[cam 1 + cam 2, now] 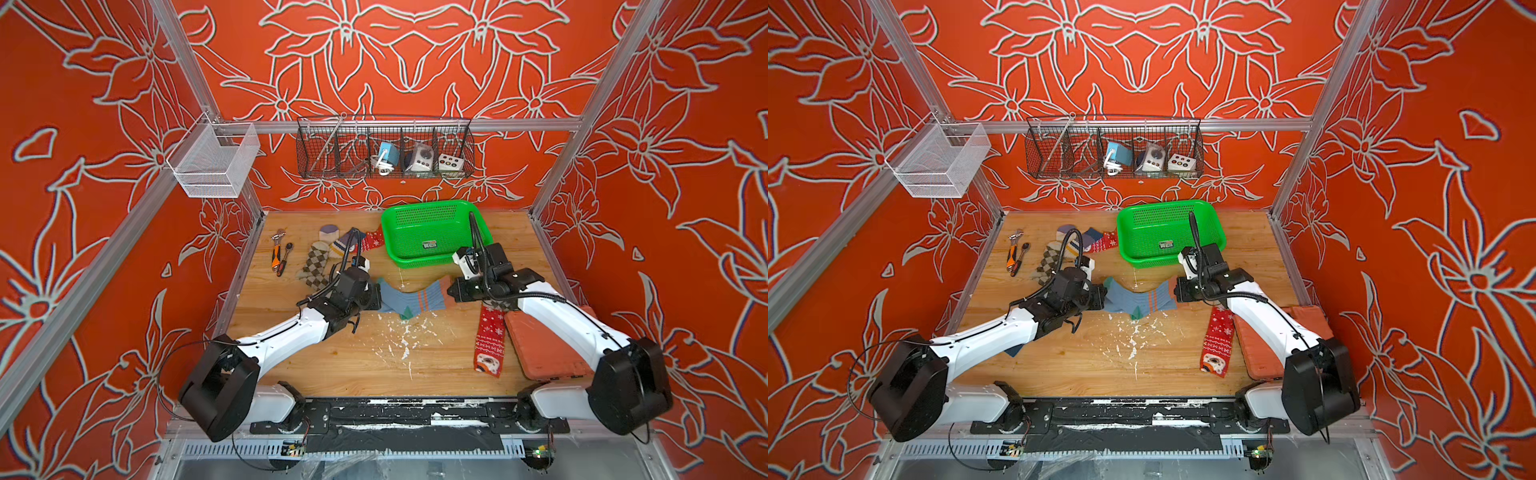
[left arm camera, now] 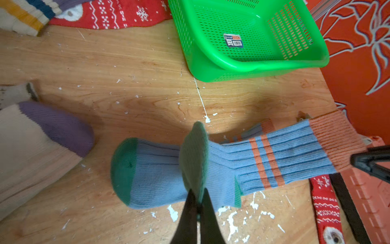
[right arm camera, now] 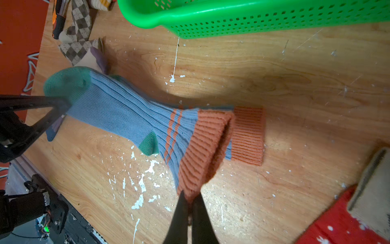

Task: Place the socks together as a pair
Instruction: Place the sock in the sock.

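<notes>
**Tabletop from above, read left to right; all positions are given from the green basket [image 1: 432, 206].**

- **Far left of the basket:** two hand tools [image 1: 279, 253] lie on the wooden table [image 1: 353, 357].
- **Between the tools and the basket:** a cluster of socks. It holds the brown-beige argyle socks [image 1: 313, 266], the cream socks with purple toes [image 1: 329, 232], and one red snowflake sock [image 1: 372, 240] just beside the basket's left wall.
- **In front of the basket, toward its left:** the left gripper [image 2: 197, 195] has its jaws clamped on the green toe of the held blue sock [image 3: 126, 112]. This ribbed sock with orange stripes hangs, sagging, across the space in front of the basket.
- **Beneath the held sock:** the lower blue sock [image 2: 124, 169] lies flat on the table, also in front of the basket. Its green toe and orange cuff show past the sock above. Whether the two touch cannot be told.
- **In front of the basket's right corner:** the right gripper [image 3: 190, 197] has its jaws clamped on the orange cuff of the held blue sock.
- **Farther in front of the basket, to its right:** a second red snowflake sock [image 1: 490, 336] lies lengthwise. It is just beside an orange pad [image 1: 540, 345] that the right arm partly covers.
</notes>
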Robot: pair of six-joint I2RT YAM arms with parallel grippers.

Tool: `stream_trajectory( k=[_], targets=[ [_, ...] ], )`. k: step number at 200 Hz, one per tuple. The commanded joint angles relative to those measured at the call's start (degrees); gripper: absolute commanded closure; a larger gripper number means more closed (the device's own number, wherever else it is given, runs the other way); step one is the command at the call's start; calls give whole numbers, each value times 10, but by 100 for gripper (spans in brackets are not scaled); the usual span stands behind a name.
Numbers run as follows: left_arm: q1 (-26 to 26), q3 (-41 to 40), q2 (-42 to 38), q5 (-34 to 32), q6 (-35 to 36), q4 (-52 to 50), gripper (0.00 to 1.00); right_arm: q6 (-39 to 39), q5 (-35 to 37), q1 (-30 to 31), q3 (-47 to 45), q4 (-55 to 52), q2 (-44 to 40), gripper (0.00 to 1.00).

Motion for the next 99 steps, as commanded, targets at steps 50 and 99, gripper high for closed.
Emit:
stream_trajectory(
  k=[50,99],
  targets=[
    [27,20,31,-15,22,9,100,-20,-20,-9,10,27,41,100],
    [40,28,58,-14,27,2,100,-21,-26,-14,8,43,73,100]
  ],
)
